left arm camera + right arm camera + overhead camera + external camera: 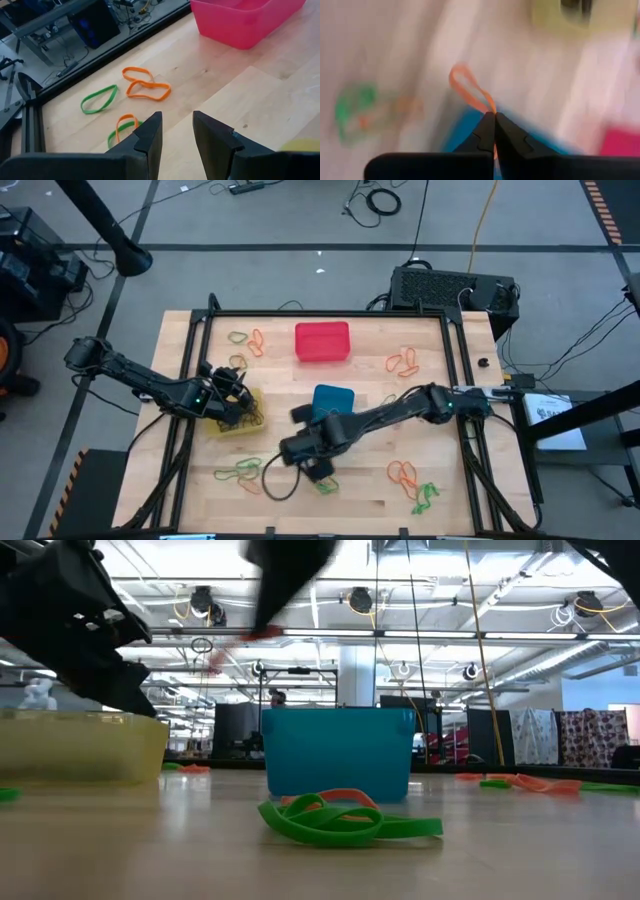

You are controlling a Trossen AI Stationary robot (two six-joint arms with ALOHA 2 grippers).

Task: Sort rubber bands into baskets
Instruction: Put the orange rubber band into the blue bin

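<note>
My right gripper (494,120) is shut on an orange rubber band (470,90) and hangs blurred above the table, near the blue basket (333,400). My left gripper (177,127) stands open at the yellow basket (238,423) with nothing between its fingers. Beyond it, orange and green rubber bands (145,90) lie flat on the wood. The red basket (322,342) stands at the far middle. More bands lie in clumps at the near left (240,470), near right (412,485) and far right (403,361). My right gripper pinches one end of the orange band's loop (491,108) between its two fingertips, coming from above at a steep slant. The rest of the loop sticks out past the tips, slack. The band is lifted clear of the table.
A green and orange clump of bands (345,820) lies on the wood in front of the blue basket (340,752). A black frame rail (100,65) runs along the table's edges. Cables and a black box (455,288) sit beyond the far right corner.
</note>
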